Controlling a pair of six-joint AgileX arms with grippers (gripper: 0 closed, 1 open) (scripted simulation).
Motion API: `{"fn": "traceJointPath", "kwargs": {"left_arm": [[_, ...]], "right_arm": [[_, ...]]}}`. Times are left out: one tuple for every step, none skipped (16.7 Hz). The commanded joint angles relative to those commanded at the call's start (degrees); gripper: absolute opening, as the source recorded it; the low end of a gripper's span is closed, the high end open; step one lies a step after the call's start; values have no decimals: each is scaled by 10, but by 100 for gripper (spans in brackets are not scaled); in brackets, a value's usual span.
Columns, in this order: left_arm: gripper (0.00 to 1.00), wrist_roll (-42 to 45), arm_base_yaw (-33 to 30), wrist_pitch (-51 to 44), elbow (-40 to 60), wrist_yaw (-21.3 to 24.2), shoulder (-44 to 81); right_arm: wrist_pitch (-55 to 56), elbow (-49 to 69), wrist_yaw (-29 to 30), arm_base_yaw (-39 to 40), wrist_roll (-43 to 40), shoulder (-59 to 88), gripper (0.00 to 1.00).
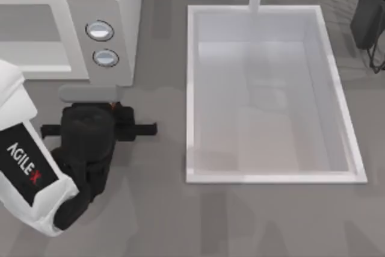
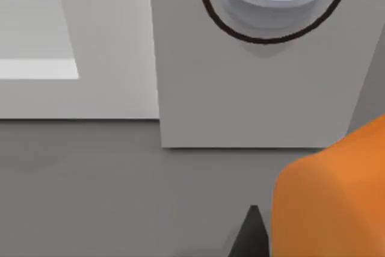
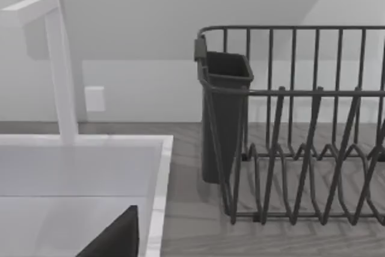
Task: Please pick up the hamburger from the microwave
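Left gripper point(image 1: 114, 105): you have it low over the table point(image 1: 162, 221), just in front of the microwave's grey panel, under the lower knob. Its body hides the fingers from above. In the left wrist view an orange mass sits right against the camera beside a dark fingertip point(image 2: 251, 236). Whether the fingers are closed on it, you cannot tell.

Hamburger point(image 2: 331, 197): outside the cavity, at the left gripper. From above only a sliver of orange point(image 1: 112, 106) shows between the gripper body and the microwave's front edge. In the wrist view it is large, orange and blunt-cornered, close to the bottom edge of the grey panel.

Microwave point(image 1: 120, 4): top-left of the table, white body, wide cavity point(image 1: 33, 40) open toward you. The grey panel point(image 1: 114, 79) carries two round knobs, upper point(image 1: 100, 30) and lower point(image 1: 106, 58). The flat grey tab point(image 1: 90, 92) just in front is the left gripper's camera.

Sink point(image 1: 191, 88): white basin, right of the microwave, with a strip of bare table between them. Its left rim runs at right angles to the gripper's side bar point(image 1: 141, 128), a little apart from it.

Open room: bare table lies along the front edge, below the arm and the sink.

Right gripper: out of the top view, toward the front, facing the back. Its wrist view looks over the sink rim point(image 3: 159, 197), the white faucet point(image 3: 60, 70) and a dark wire dish rack point(image 3: 301, 148) with a cup holder point(image 3: 222, 118). A dark finger edge point(image 3: 117, 239) shows. Opening: cannot tell.
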Motion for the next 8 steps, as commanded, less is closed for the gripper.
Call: {"fn": "traceJointPath", "kwargs": {"left_arm": [[0, 0, 0, 0, 0, 0, 0], [0, 0, 0, 0, 0, 0, 0], [0, 0, 0, 0, 0, 0, 0], [0, 0, 0, 0, 0, 0, 0], [8, 0, 0, 0, 0, 0, 0], [15, 0, 0, 0, 0, 0, 0], [23, 0, 0, 0, 0, 0, 0], [30, 0, 0, 0, 0, 0, 0]], "right_arm": [[0, 0, 0, 0, 0, 0, 100], [0, 0, 0, 0, 0, 0, 100], [0, 0, 0, 0, 0, 0, 100], [0, 0, 0, 0, 0, 0, 100], [0, 0, 0, 0, 0, 0, 100], [0, 0, 0, 0, 0, 0, 100], [0, 0, 0, 0, 0, 0, 100], [0, 0, 0, 0, 0, 0, 100]]}}
